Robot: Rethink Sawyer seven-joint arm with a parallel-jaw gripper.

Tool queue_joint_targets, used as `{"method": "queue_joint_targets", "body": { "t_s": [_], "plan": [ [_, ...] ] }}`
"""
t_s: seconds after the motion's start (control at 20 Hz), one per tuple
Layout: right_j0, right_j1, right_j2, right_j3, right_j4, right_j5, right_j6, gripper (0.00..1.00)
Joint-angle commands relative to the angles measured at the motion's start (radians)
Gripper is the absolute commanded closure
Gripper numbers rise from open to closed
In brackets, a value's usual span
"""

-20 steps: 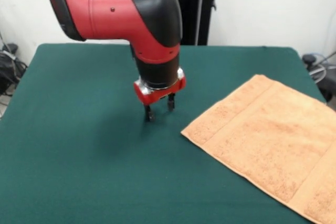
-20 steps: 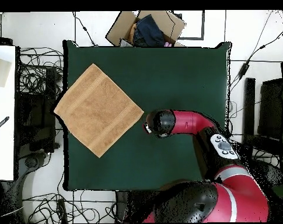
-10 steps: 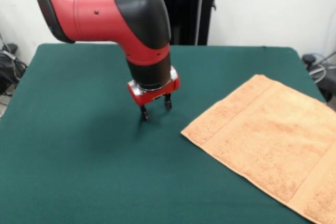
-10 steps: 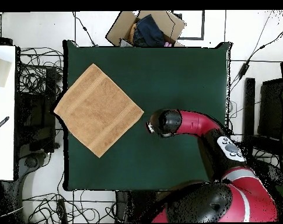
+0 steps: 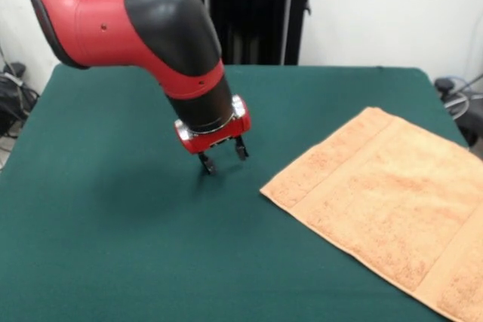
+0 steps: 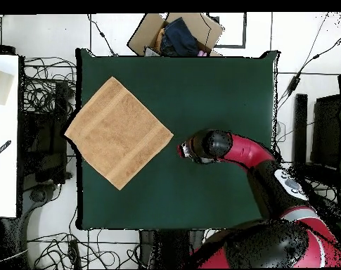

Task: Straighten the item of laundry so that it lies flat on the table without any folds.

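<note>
The item of laundry [image 5: 392, 205] is a peach-orange terry towel spread flat on the green table [image 5: 113, 246], turned like a diamond, with its corner hanging past the table's edge. In the overhead view the item of laundry [image 6: 118, 132] lies at the table's [image 6: 215, 84] left side. My gripper [image 5: 223, 157] hangs just above the bare cloth, a short way left of the towel's nearest corner, open with nothing between its fingers. From above, the gripper [image 6: 181, 150] shows just right of the towel's right corner.
An open cardboard box [image 6: 174, 34] with dark things in it stands beyond the table's top edge in the overhead view. Cables [image 6: 46, 91] lie on the floor to the left, and a white surface [image 6: 3, 133] is at the far left.
The arm has swung and tilted, its elbow moving toward the left of the front view. The gripper has drifted slightly away from the towel. The towel has not moved.
</note>
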Motion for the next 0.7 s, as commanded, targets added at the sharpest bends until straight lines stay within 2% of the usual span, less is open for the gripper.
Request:
{"method": "queue_joint_targets", "body": {
  "t_s": [0.05, 0.7],
  "plan": [
    [-0.004, 0.192, 0.091, 0.057, 0.008, 0.015, -0.014, 0.00],
    [-0.037, 0.231, 0.137, 0.102, 0.041, -0.030, 0.017, 0.00]
  ]
}}
